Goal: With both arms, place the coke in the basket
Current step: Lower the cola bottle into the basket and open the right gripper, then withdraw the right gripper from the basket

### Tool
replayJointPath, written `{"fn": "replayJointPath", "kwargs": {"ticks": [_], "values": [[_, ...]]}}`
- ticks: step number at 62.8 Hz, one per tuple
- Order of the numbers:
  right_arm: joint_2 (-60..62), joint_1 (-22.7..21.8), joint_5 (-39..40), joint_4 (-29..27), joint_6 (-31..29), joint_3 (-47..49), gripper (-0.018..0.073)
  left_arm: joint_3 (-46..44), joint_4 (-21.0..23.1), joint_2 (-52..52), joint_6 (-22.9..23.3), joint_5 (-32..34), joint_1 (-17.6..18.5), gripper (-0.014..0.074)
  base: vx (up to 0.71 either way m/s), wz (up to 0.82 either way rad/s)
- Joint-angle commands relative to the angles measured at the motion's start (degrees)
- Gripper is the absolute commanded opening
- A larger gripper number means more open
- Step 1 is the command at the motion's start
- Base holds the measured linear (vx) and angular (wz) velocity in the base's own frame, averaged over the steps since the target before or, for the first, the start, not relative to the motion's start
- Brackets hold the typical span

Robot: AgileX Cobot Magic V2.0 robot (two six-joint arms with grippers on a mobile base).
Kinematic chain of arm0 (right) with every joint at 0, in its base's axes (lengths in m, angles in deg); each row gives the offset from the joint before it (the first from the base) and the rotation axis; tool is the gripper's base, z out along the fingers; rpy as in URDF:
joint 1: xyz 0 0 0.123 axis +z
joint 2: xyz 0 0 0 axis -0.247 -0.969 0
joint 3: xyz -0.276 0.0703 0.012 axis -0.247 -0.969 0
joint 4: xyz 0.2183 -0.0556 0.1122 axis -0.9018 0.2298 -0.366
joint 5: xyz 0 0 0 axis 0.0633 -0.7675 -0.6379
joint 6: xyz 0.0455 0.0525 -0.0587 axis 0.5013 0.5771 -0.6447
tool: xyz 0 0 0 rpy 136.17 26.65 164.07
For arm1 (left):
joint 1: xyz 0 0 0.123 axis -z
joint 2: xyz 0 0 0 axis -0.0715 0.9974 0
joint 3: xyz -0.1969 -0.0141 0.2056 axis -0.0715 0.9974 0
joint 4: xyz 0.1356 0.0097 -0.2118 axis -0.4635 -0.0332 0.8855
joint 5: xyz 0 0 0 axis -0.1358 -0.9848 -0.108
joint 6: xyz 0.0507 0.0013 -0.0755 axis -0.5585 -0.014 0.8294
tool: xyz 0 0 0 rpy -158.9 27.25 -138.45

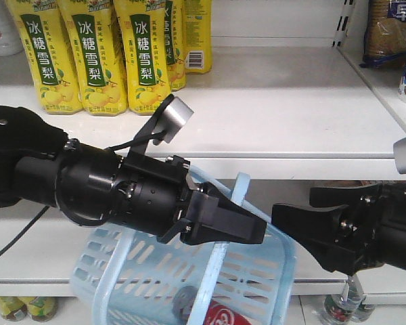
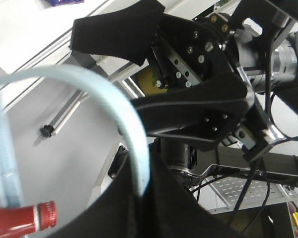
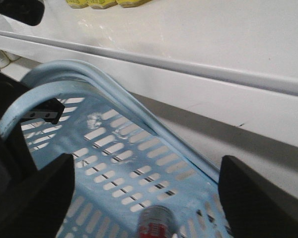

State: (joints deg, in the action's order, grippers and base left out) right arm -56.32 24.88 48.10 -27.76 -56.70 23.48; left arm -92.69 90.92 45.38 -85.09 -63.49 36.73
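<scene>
**Left claw clenched on the basket handle, right claw spread, coke inside**

Nearest the front-facing camera, the thick black jointed left arm reaches in from the left. A silver-faced disc stands on a bracket above its wrist. Its black wedge-shaped left gripper is clenched on a pale blue hoop handle. In the left wrist view this hoop curves down and ends pinched between the dark fingers at the bottom edge.

Facing it from the right, the black right gripper sits tip to tip with the left one, just beside it. In the right wrist view its two fingers stand wide apart at the lower corners, released and holding nothing, with the basket's interior showing between them.

Below both grippers hangs the light blue rectangular plastic basket with slotted sides, tilted in the front view.

The small plastic coke bottle with a red label lies inside the basket on its slotted floor, seen through the wall at the bottom of the front view. Its red cap and neck show at the lower left of the left wrist view.

Behind the basket runs a white metal shelf. At its back stand tall yellow drink cartons with green labels bearing white characters.
</scene>
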Motion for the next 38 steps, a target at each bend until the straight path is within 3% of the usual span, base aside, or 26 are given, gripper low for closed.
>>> {"fn": "replayJointPath", "kwargs": {"ticks": [1, 12, 19, 24, 38], "values": [[1.5, -0.2, 1.5, -2.1, -0.2, 2.0, 0.0574, -2.3, 7.6, -2.7, -0.9, -0.2, 0.1, -0.0006, 0.00, 0.00], [7.4, -0.3, 5.9, 1.2, 0.2, 2.0, 0.0397, -2.3, 7.6, -2.7, -0.9, -0.2, 0.1, -0.0006, 0.00, 0.00], [12.4, -0.3, 8.3, 5.6, 1.9, 2.0, 0.0169, -2.3, 7.6, -2.7, -0.9, -0.2, 0.1, -0.0006, 0.00, 0.00], [16.1, -0.3, 8.1, 11.6, 4.5, 2.0, -0.0017, -2.3, 7.6, -2.7, -0.9, -0.2, 0.1, -0.0006, 0.00, 0.00], [24.5, -0.3, 1.0, 35.2, 28.1, 1.8, -0.0004, -2.3, 7.6, -2.7, -0.9, -0.2, 0.1, -0.0006, 0.00, 0.00]]}}
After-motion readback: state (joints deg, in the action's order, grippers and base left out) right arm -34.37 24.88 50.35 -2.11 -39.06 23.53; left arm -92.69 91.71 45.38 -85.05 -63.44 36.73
